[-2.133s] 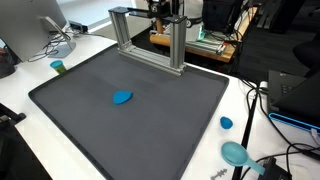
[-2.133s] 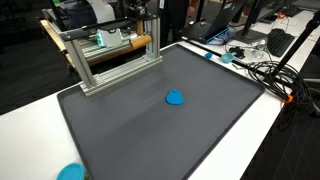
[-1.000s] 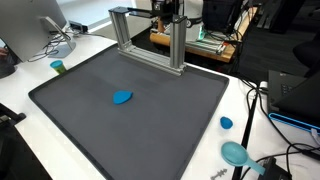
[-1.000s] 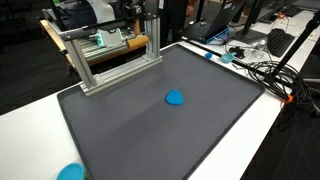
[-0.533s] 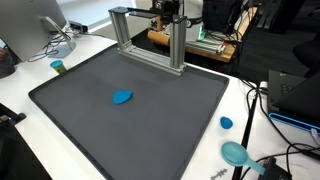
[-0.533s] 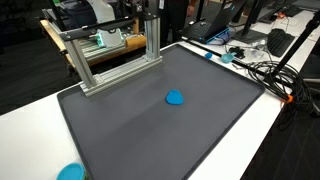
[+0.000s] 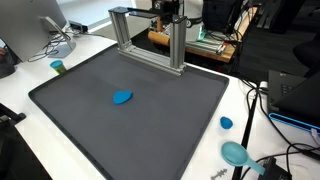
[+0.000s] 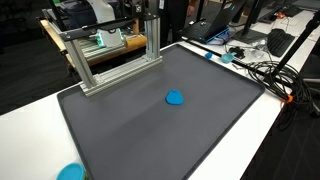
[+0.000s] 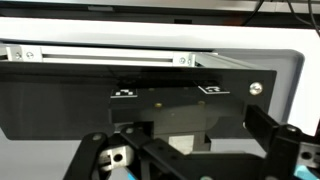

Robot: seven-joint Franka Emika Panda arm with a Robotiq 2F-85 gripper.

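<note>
**Released gripper at the aluminium frame's top plate**

The aluminium frame point(image 7: 146, 36) stands upright on the far edge of the dark mat point(image 7: 150, 125), at about 12 o'clock from the mat's middle; both exterior views show it point(image 8: 108, 58). The gripper point(image 7: 169, 8) hangs at the frame's top plate, between the two posts, and holds nothing. In the wrist view the gripper point(image 9: 186, 152) has its jaws spread wide with the frame's dark top plate showing between them. Whether it touches the plate cannot be told.

A blue lump point(image 7: 122, 97) lies flat on the mat, well apart from the frame, at about 7 o'clock from it. Off the mat on the white counter point(image 7: 240, 95), a small blue cap point(image 7: 226, 123) sits at 4 o'clock from the lump. A blue scoop point(image 7: 236, 152) lies just past the cap. A blue-topped cup point(image 7: 58, 67) stands at 10 o'clock.
</note>
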